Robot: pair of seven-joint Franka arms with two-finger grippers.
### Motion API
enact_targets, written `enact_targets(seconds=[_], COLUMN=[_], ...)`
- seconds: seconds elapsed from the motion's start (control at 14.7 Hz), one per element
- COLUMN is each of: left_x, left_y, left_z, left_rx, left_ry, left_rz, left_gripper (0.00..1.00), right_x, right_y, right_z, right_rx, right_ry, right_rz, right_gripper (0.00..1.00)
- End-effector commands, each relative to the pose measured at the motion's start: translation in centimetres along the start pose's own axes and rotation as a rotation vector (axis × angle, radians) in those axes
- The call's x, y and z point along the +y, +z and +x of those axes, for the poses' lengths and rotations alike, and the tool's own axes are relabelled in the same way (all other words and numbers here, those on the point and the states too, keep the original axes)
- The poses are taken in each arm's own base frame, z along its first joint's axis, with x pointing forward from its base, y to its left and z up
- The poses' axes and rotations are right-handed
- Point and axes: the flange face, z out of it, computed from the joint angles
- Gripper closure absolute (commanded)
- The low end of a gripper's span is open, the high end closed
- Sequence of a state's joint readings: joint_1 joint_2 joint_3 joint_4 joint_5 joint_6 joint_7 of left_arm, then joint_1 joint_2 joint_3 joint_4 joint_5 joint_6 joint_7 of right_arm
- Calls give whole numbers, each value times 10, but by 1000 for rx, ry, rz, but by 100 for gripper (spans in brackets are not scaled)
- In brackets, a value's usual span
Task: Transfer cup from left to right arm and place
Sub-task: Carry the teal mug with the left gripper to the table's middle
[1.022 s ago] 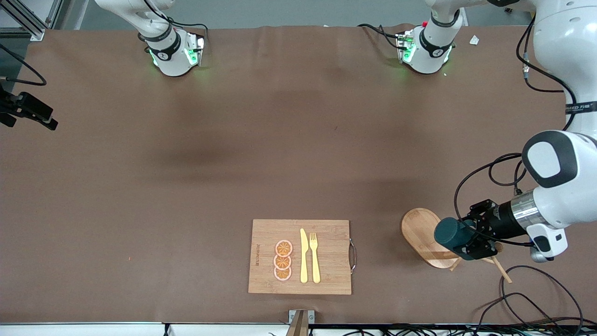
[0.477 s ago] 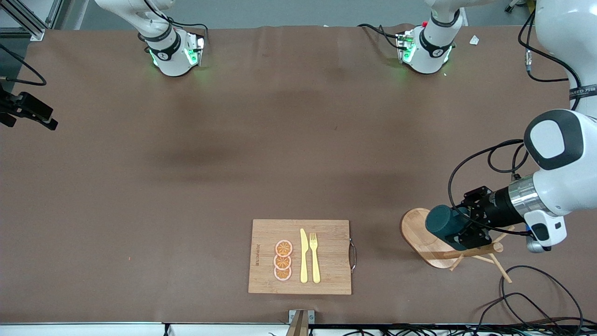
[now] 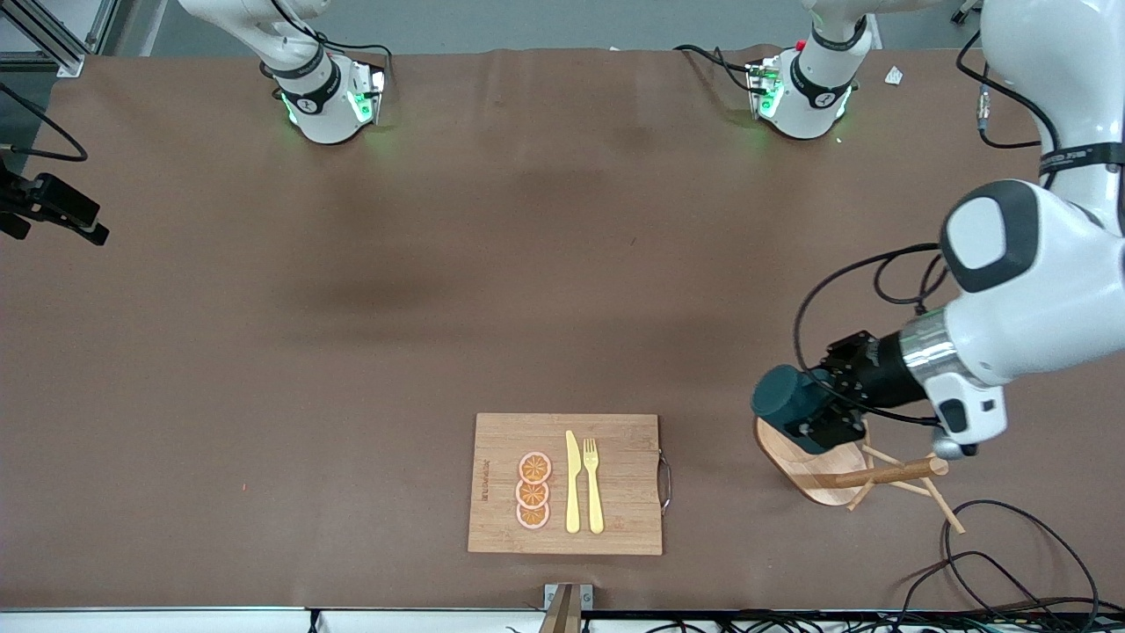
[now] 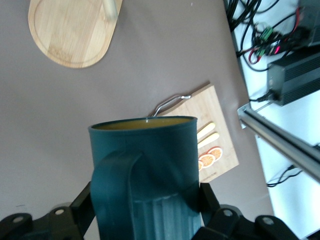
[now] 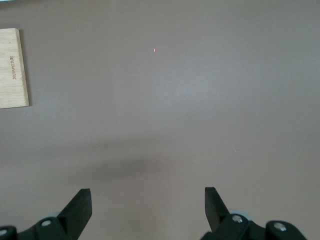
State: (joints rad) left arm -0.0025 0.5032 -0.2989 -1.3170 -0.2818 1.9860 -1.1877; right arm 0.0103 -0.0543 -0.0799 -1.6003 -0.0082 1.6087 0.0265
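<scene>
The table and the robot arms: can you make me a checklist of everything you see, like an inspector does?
Surface: brown table cover, a few creases, a tiny orange speck.
Job's things: dark teal cup held in the air, lying sideways, over the edge of the wooden peg stand.
Clutter: cutting board with three orange slices, a yellow knife and fork.
Grippers: left gripper shut on the cup; right gripper open, over bare table, waiting.
Cables: black cables loop on the table near the stand.
Surroundings: the black right gripper at the table's edge; metal framing at the front-camera edge.
</scene>
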Motion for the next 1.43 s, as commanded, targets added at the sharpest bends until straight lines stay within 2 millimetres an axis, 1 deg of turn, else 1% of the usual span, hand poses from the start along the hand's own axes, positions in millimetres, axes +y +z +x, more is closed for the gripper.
enact_targets(seconds=[0.0,0.14,0.2,0.34,0.41,0.48,0.54,0.75,0.82,0.95,1.09,1.16,1.36], left_x=[10,15,18,22,23,22,21,18,15,12,9,6,-4], left_y=[18,34,40,59,70,80,93,113,121,131,144,157,194], left_z=[-62,-98,-110,-149,-159,-175,-196,-229,-242,-265,-272,-276,-298], left_rx=[72,120,149,199,226,256,298,396,420,471,533,569,645], left_ry=[53,85,94,124,140,174,218,250,275,335,363,373,394], left_rz=[54,72,71,69,73,81,93,97,101,101,104,106,102], left_gripper=[27,27,27,27,27,27,27,27,27,28,28,28,27], right_x=[2,2,2,2,2,2,2,2,4,4,4,4,4], right_y=[-5,-5,-5,-5,-5,-5,-5,-4,-4,-4,-4,-4,-4], right_z=[-7,-7,-7,-7,-7,-7,-7,-7,-7,-7,-6,-6,-6], right_rx=[3,5,5,5,5,5,5,3,2,2,3,3,3], right_ry=[-11,-11,-11,-11,-11,-11,-9,-12,-14,-15,-15,-15,-15], right_rz=[-10,-10,-10,-10,-10,-10,-10,-10,-10,-10,-10,-10,-10], right_gripper=[0,0,0,0,0,0,0,0,0,0,0,0,0])
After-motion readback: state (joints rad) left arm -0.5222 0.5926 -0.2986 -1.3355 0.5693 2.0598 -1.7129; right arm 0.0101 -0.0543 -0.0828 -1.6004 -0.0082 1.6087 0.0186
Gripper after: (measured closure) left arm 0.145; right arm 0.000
